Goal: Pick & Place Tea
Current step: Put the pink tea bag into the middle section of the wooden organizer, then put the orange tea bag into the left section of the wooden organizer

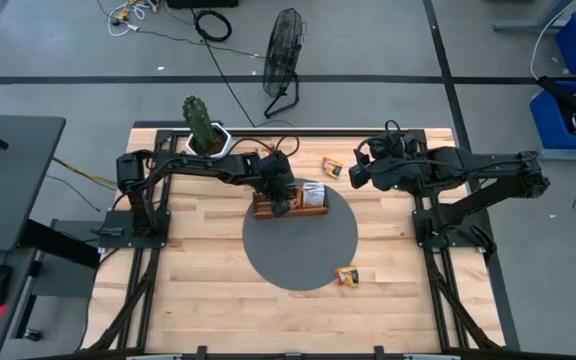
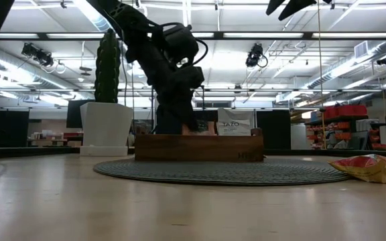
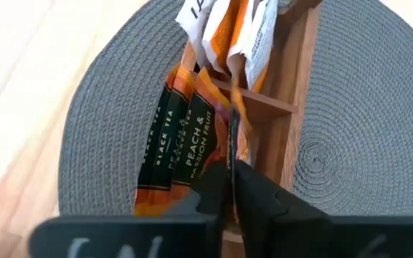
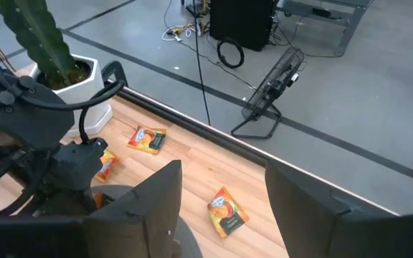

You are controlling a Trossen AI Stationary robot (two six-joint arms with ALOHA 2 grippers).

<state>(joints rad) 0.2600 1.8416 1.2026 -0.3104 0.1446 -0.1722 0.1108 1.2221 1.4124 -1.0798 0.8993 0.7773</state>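
A brown wooden slotted tray [image 1: 313,210] sits at the far edge of a round grey woven mat [image 1: 300,255] on the pale wood worktop [image 1: 208,290]. A cactus [image 1: 199,120] stands in a white pot [image 1: 220,141] at the far left corner. Beyond, a black floor fan [image 1: 283,55] and loose cables [image 1: 211,22] lie on the grey floor.

Light wood table [image 1: 198,290] carries a round grey mat [image 1: 298,262] at centre. White cactus pot [image 1: 206,140] at 11 o'clock; loose tea sachets at 12 [image 1: 332,167] & 5 [image 1: 347,276], off the mat.
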